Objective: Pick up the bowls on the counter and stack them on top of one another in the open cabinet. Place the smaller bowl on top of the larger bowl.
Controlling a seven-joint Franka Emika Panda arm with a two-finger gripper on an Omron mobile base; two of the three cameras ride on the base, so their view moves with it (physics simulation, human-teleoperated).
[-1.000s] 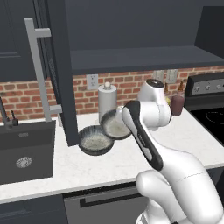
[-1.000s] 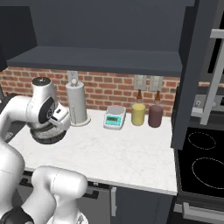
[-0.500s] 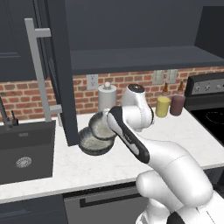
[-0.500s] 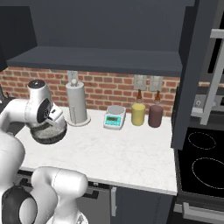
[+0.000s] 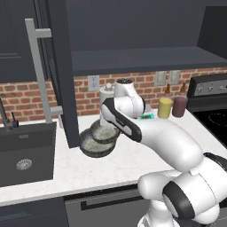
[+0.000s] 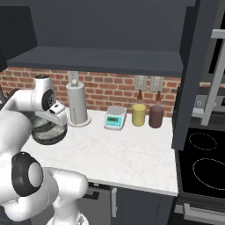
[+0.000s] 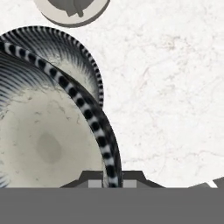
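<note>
Claw: we see the two-finger gripper (image 7: pixel 110 181) clamped on the rim of the smaller dark bowl with the speckled grey inside (image 7: pixel 43 144), one tip inside, one outside.
Smaller bowl: held tilted just above the wider dark grey-black bowl (image 5: pixel 95 144); its mouth faces up and toward the sink side; nothing lies in it.
Larger bowl: upright on the white marbled stone counter (image 5: pixel 115 166), holding nothing, beside the black sink (image 5: pixel 24 153).
Open cabinet: the dark charcoal wall cabinet (image 6: pixel 101 30) stands above, its shelf bare.
Behind: white paper-towel holder (image 6: pixel 77 105), small teal scale (image 6: pixel 115 117), yellow jar (image 6: pixel 139 114), maroon jar (image 6: pixel 155 116).
Writing: we can read none.
</note>
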